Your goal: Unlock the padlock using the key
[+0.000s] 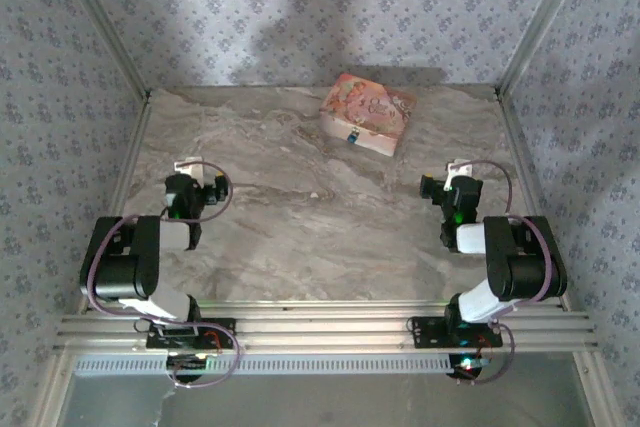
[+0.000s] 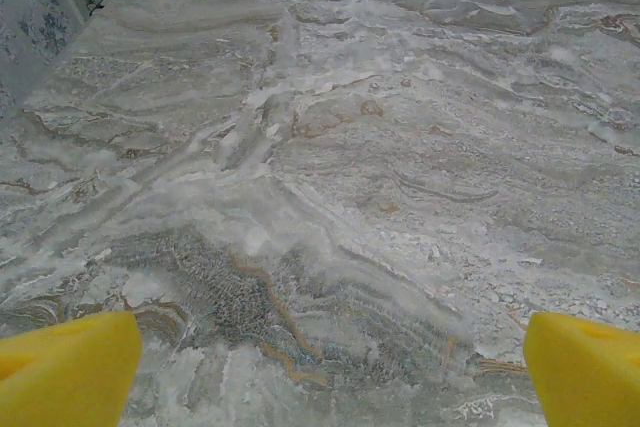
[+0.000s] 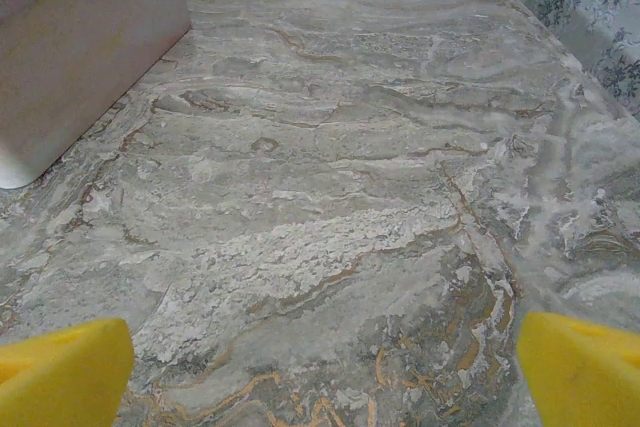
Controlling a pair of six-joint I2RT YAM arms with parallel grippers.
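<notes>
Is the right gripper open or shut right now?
Open. In the right wrist view the right gripper has its yellow pads at opposite edges, with bare table between them.

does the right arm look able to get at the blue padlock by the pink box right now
Probably yes. The right pincer is open, and bare table lies between it and the padlock at the near edge of the pink box. Whether the arm stretches that far is hard to tell.
</notes>
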